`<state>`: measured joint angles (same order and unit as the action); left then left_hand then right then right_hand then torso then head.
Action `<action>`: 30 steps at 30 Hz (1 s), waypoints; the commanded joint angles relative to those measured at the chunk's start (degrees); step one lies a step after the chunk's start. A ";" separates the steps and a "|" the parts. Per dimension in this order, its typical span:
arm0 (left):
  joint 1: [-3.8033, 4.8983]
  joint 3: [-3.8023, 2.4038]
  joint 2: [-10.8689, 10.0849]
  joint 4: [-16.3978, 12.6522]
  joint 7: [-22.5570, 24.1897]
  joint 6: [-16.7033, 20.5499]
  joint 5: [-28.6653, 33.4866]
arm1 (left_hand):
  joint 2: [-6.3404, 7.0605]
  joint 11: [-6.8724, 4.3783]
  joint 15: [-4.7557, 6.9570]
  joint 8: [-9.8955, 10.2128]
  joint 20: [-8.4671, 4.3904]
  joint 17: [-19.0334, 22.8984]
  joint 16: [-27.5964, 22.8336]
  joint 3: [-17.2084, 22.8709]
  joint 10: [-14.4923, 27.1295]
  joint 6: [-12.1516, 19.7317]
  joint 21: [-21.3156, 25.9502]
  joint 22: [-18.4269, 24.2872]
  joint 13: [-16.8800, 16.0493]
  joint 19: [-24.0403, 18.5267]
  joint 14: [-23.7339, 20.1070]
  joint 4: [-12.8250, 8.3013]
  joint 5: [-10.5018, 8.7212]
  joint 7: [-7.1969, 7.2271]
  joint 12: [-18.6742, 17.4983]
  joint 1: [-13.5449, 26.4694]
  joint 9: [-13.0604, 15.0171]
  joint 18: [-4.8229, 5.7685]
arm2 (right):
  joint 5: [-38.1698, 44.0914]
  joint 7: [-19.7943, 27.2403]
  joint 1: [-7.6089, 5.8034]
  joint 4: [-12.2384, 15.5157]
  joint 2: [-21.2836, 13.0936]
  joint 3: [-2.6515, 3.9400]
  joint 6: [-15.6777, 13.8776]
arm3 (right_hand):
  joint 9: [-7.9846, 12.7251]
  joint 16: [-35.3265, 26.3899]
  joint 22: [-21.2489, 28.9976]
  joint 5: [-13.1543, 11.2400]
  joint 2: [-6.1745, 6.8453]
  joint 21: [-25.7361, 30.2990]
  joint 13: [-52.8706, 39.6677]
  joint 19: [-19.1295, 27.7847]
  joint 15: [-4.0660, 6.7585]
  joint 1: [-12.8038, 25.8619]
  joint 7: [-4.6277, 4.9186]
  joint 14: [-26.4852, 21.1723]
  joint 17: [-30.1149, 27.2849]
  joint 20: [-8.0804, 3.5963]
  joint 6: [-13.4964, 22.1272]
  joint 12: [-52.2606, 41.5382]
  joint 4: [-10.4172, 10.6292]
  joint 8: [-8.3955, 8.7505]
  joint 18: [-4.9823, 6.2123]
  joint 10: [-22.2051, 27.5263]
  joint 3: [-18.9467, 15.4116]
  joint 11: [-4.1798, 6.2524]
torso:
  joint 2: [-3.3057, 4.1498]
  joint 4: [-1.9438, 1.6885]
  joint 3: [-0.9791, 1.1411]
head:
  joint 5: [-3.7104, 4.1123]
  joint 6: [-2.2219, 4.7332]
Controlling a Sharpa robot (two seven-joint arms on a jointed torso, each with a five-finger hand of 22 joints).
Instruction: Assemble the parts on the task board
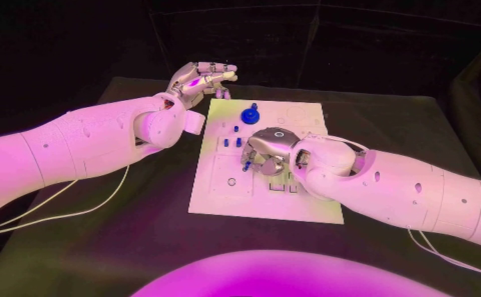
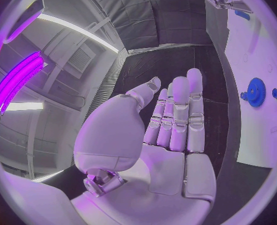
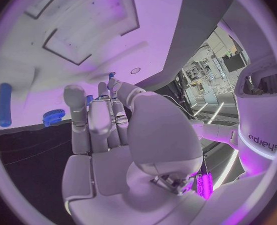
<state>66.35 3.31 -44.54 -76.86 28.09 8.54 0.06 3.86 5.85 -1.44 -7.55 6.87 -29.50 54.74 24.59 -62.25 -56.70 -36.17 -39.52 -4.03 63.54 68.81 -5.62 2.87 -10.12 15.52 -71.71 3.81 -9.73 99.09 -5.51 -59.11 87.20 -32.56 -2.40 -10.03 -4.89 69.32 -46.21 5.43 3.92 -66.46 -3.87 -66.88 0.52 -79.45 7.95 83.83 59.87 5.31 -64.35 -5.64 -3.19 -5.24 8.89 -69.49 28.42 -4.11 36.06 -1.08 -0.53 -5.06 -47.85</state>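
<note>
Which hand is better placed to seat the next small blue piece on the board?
Right. The right hand is over the middle of the white board, with a small blue piece at its fingertips. The left hand is raised off the board's far corner, holding nothing.

My right hand (image 1: 269, 152) covers the task board (image 1: 226, 196) mid-section, with a small blue piece at my fingertips.

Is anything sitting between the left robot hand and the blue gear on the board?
Nothing visible. The left robot hand hangs off the board's far left corner, with bare board before the blue gear.
</note>
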 commanded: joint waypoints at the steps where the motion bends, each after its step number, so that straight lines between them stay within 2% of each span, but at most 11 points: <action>1: 0.09 -0.06 0.05 -0.02 -0.07 -0.82 0.20 | -0.13 0.32 0.05 0.27 0.29 0.10 -0.24 -0.36 0.18 0.20 0.35 0.09 0.09 -0.15 -0.42 -0.09 -0.04 -0.25 -0.35 -0.39 -0.07 -0.71 | 0.91 -0.10 0.04 -0.27 0.17 -0.06 0.19 | -0.10 0.44 -0.11 0.25 -0.09 -0.41 0.07 -0.35 0.07 0.61 0.25 2.06 0.12 0.12 -0.06 0.23 0.46 -0.12 -0.68 0.24 0.02 -0.19 | 0.01 0.00 -0.01 | -0.14 0.03; 25: 0.09 -0.06 0.00 0.08 -0.73 -1.37 0.20 | -0.13 0.41 -0.01 0.34 0.34 0.13 -0.23 -0.48 0.37 0.37 0.43 0.17 0.10 -0.09 -0.42 -0.07 -0.04 -0.34 -0.40 -0.39 -0.07 -0.70 | 1.61 -0.48 0.19 -0.35 1.20 -0.06 3.55 | -0.05 0.50 0.25 0.09 0.13 -0.26 0.09 -0.04 -0.04 1.01 0.32 1.97 0.01 0.22 0.21 0.57 0.61 0.08 -0.61 0.52 -0.33 -0.30 | -0.01 -0.01 -0.02 | -0.19 -0.30; 30: 0.09 -0.06 -0.01 0.07 -0.84 -1.47 0.20 | -0.13 0.41 -0.01 0.34 0.34 0.13 -0.23 -0.48 0.37 0.37 0.43 0.17 0.10 -0.09 -0.42 -0.07 -0.04 -0.34 -0.40 -0.39 -0.07 -0.70 | 1.80 -0.93 0.20 -0.61 1.35 -0.07 3.24 | 0.79 -1.85 5.25 0.96 1.96 2.74 0.38 3.23 -1.40 3.04 1.73 0.73 -3.46 1.16 3.76 2.16 1.60 1.72 0.18 6.05 -2.01 -1.83 | -0.01 0.02 -0.05 | -0.16 -0.30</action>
<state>66.35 3.31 -44.57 -76.74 27.31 7.92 0.07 3.86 6.06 -1.44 -7.55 6.87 -29.46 54.74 24.43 -62.04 -56.50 -35.95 -39.40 -3.99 63.54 68.81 -5.78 2.87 -10.32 15.51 -71.71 3.82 -9.73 100.19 -5.82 -58.84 86.67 -31.24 -2.48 -7.57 -4.36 68.13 -42.04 6.19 5.66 -64.41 -3.47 -64.34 -0.53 -76.92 9.48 84.04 57.27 6.31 -61.35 -3.64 -1.63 -3.86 8.90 -64.57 26.86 -5.69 36.07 -1.08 -0.55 -5.22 -48.16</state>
